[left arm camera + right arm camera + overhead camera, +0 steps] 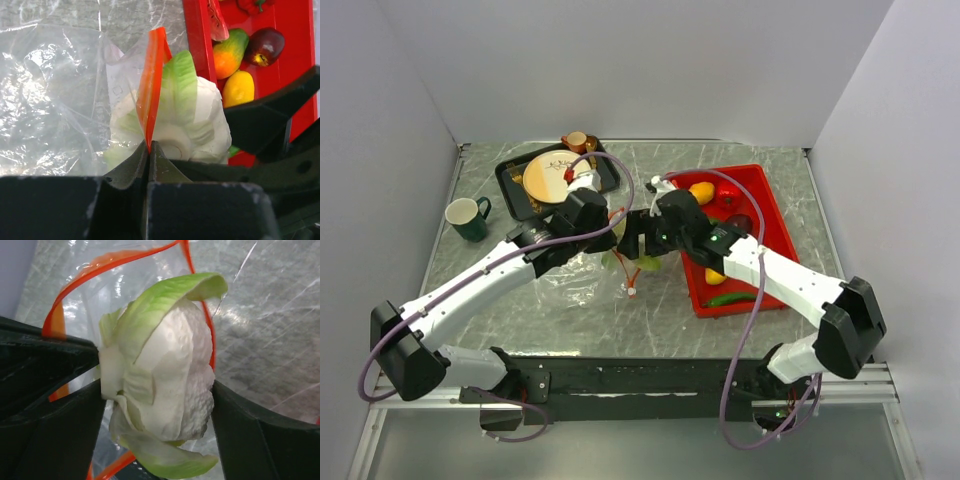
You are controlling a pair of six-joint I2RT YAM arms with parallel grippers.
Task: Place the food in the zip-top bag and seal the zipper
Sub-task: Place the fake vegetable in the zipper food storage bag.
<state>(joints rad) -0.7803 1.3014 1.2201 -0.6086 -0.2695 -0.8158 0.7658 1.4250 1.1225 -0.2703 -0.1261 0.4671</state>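
The clear zip-top bag (pixel 565 285) lies mid-table, and it also shows in the left wrist view (pixel 50 90). My left gripper (pixel 149 146) is shut on the bag's orange-red zipper (pixel 152 75) and holds the mouth up. My right gripper (pixel 157 405) has its jaws wide around the white-green cauliflower (pixel 165 385) at the open mouth, with the zipper (pixel 100 265) looped behind it. The cauliflower (pixel 200 115) sits right beside the strip. A red-green mango (pixel 229 50), a dark purple fruit (pixel 265 46) and a yellow mango (pixel 239 87) lie in the red tray (pixel 197 35). In the top view both grippers, left (pixel 620 238) and right (pixel 642 240), meet over the mouth.
The red tray (pixel 775 215) lies right of the bag with a red pepper (pixel 728 196) and a green chili (pixel 730 298). A black tray (pixel 510 185) with a beige plate (pixel 555 175) and a small brown cup (pixel 578 142) stands at the back. A green mug (pixel 468 217) is at the left.
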